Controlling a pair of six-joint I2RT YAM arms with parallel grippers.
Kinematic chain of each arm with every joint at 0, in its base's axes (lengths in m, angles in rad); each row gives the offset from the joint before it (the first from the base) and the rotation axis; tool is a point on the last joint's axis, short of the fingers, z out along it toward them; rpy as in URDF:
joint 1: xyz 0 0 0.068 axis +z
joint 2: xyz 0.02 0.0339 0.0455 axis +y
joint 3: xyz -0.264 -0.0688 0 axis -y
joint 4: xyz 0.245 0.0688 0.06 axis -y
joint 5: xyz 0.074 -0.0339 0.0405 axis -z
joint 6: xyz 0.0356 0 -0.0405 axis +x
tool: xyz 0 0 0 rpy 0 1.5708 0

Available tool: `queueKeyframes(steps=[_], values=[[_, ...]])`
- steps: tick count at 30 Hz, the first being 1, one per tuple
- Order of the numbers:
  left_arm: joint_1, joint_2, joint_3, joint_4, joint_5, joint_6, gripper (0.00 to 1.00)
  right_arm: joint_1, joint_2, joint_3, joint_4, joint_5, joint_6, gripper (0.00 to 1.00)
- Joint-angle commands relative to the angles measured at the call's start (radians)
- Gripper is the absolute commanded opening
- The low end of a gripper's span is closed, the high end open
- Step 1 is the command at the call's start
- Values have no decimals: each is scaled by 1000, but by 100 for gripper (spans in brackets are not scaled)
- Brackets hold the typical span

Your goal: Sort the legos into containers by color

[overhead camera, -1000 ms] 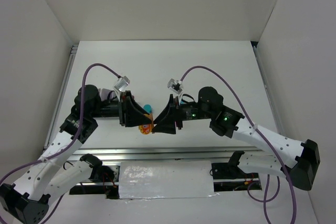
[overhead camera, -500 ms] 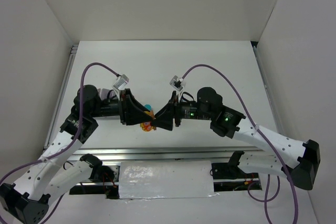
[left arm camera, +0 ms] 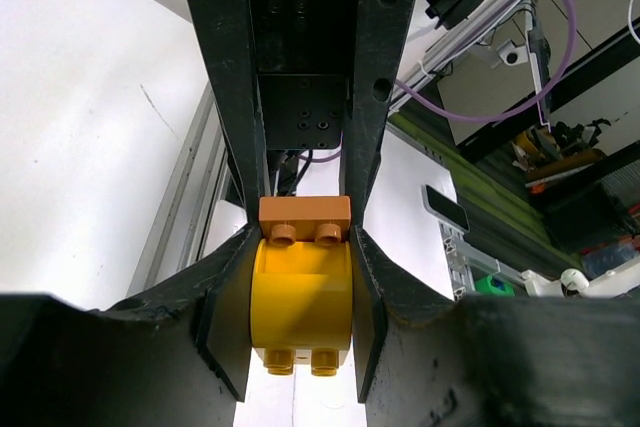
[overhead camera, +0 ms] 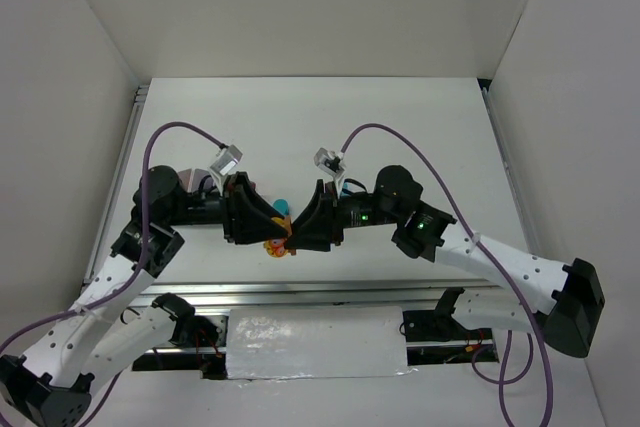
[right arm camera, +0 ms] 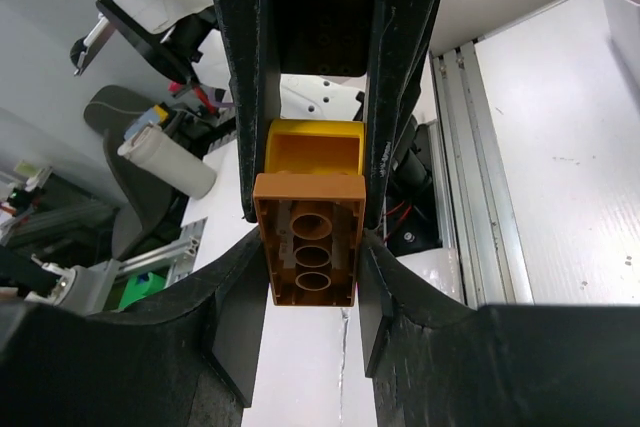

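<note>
Two arms meet nose to nose above the near middle of the table [overhead camera: 400, 127], just on the far side of the metal rail [overhead camera: 320, 292] that runs along its near edge. Between them they hold two bricks, one each.

The left gripper [left arm camera: 300, 287] grasps one yellow brick [left arm camera: 300, 297], a rounded block, with its jaws pressed against both sides. Two studs show on the end of this brick that faces the left wrist camera.

The right gripper [right arm camera: 312, 277] grasps one orange brick [right arm camera: 308, 247], a flat rectangle. Its hollow underside faces the right wrist camera and shows three round tubes in a row. Its jaws clamp the two long sides.

The two bricks meet face to face, offset from each other. Two orange studs show at the seam where the orange brick meets the yellow one.

In the top view one teal brick [overhead camera: 281, 205] shows just beyond the grippers, between the two wrists. Whether it rests on the table cannot be told. Two purple cables [overhead camera: 180, 132] arch over the arms, one on each.
</note>
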Motion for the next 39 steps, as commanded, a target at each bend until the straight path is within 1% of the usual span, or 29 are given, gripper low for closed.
queueKeyframes(steps=[1,2,3,4,5,8,12,18,19,21,22,24,25,27,28,30,31,32,33,34,35,36,37,38,39], values=[[-7,-13,31,-23,3,51,18,4,0,23,75,-16,-3,0],[-7,-12,37,-49,-11,64,49,5,-6,22,67,-10,-7,0],[-7,-12,46,-71,-44,82,66,4,-20,13,70,-1,-10,0],[-7,-13,49,-94,-60,87,81,4,-29,5,73,7,-10,0],[-7,-15,51,-96,-68,88,99,5,-37,0,75,16,-12,0],[-6,-15,43,-62,-59,76,100,4,-69,-13,65,47,-18,0],[-7,-6,37,-34,-48,52,99,4,-70,-1,53,53,-23,0],[-6,-24,43,-57,-51,74,99,4,-79,-4,24,85,-41,0],[-7,-27,42,-56,-51,75,99,4,-83,-4,22,91,-41,0],[-7,-33,32,-37,-54,70,87,2,-84,-1,16,96,-44,0],[-7,-36,25,-24,-39,64,63,2,-84,0,15,98,-43,0],[-7,-33,22,-8,-31,52,24,2,-84,3,7,116,-46,0],[-7,-29,26,-16,-28,56,0,2,-83,2,6,121,-44,0],[-7,-26,34,-42,-34,82,0,2,-81,3,-1,127,-52,0],[-6,-26,49,-89,-42,97,0,1,-83,-1,-8,133,-58,0],[-4,-32,75,-169,-74,180,0,-8,-95,-9,-17,140,-73,0],[-3,-33,112,-260,-95,211,0,-22,-103,-27,-19,141,-81,0],[3,-32,135,-317,-158,281,0,-31,-124,-42,-13,138,-84,0],[8,-18,159,-370,-176,315,0,-44,-136,-56,-8,130,-89,0],[16,-10,202,-461,-195,347,0,-53,-150,-82,-16,131,-95,0],[26,0,222,-506,-216,408,0,-73,-181,-95,-25,140,-109,0],[54,20,256,-580,-254,462,0,-86,-211,-110,-62,179,-128,0],[71,29,268,-580,-279,463,0,-87,-211,-115,-82,197,-139,0],[104,40,279,-640,-311,505,0,-99,-239,-121,-102,216,-150,0],[108,56,291,-657,-430,515,0,-100,-254,-125,-120,237,-161,0]])
